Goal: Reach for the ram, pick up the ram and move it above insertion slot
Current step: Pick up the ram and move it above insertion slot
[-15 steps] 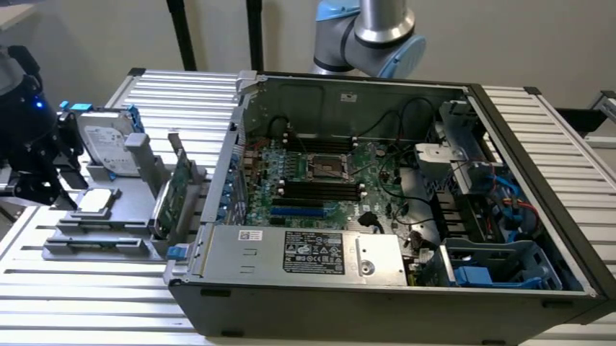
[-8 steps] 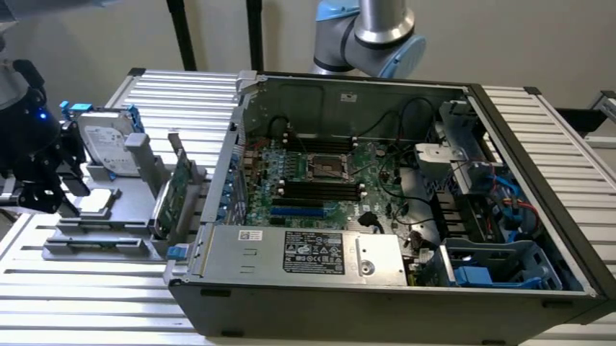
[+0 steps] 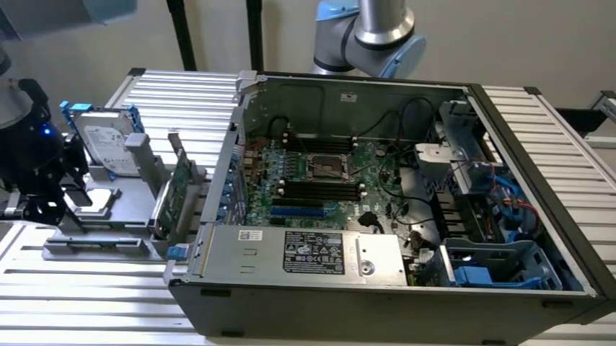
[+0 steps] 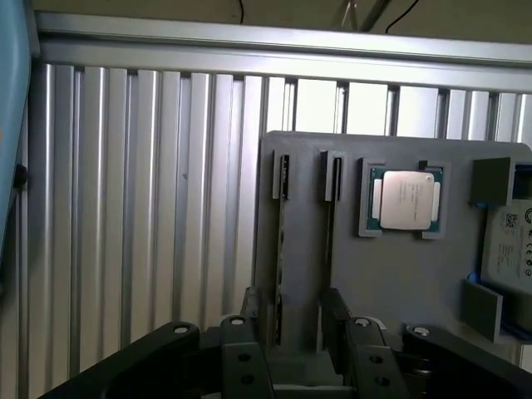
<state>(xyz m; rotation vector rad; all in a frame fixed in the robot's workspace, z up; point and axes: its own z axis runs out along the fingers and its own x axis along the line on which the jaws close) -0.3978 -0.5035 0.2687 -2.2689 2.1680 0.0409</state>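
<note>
- At the gripper (image 3: 53,205) (image 4: 291,303): fingers (image 4: 249,328) spread apart, clamped on nothing.
- Between the fingers and reaching past them: the ram (image 4: 281,249), standing on edge in a narrow groove of the grey holder (image 3: 97,249) (image 4: 399,283) and seen as a thin dark line. Close by one finger; touching or not, cannot tell.
- Just beside that groove: a second parallel groove (image 4: 331,224); filled or not, cannot tell.
- Farther along the holder: a silver processor chip (image 4: 405,199) lying flat in a square recess, then a hard drive (image 3: 101,144) (image 4: 511,249) at the holder's edge.
- Under the holder: a ribbed metal table (image 3: 97,303) (image 4: 125,208).
- At the exterior view's left: gripper low over the holder, hard drive upright behind it. A green expansion card (image 3: 173,191) on edge, toward the exterior view's right.
- Well apart from the gripper, toward the exterior view's right: an open computer case (image 3: 385,303). Inside, the insertion slot (image 3: 322,191) among several parallel black sockets, near the square processor socket (image 3: 330,164).
- Behind the case: an arm joint (image 3: 380,32).
</note>
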